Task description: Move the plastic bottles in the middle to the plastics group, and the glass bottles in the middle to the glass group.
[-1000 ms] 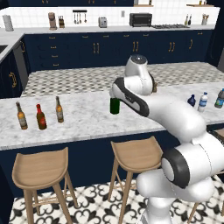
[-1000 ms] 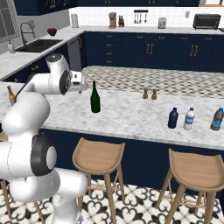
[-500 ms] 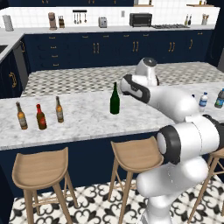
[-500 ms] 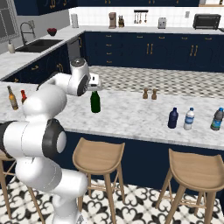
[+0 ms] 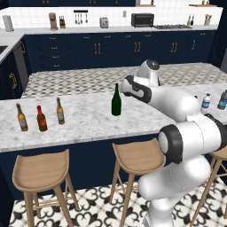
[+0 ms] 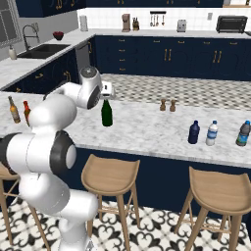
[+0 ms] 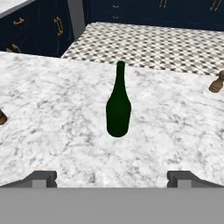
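Observation:
A tall dark green glass bottle (image 5: 116, 101) (image 6: 106, 113) (image 7: 118, 106) stands upright mid-counter. My gripper (image 5: 127, 84) (image 6: 105, 95) (image 7: 111, 178) hovers just in front of and above its neck, open, fingertips (image 7: 42, 177) wide apart and nothing between them. At the left stand two slim amber bottles (image 5: 21, 117) (image 5: 59, 111) with a short red-topped brown bottle (image 5: 41, 119) (image 6: 27, 111) between them. At the right, a squat navy bottle (image 6: 194, 132) stands beside the clear water bottle (image 6: 212, 133) (image 5: 205, 103) and the teal bottle (image 6: 242, 133) (image 5: 222, 99).
Two small brown shakers (image 6: 163, 104) (image 6: 172, 105) stand on the counter (image 6: 147, 127) behind and right of the green bottle; one shaker (image 7: 216, 82) is at the right edge of the hand view. Wooden stools (image 5: 135, 157) line the near side of the counter.
The arm has swung rightward, bringing the hand from left of the green bottle to just in front of its neck. The bottles have stayed put and the jaws have stayed open.

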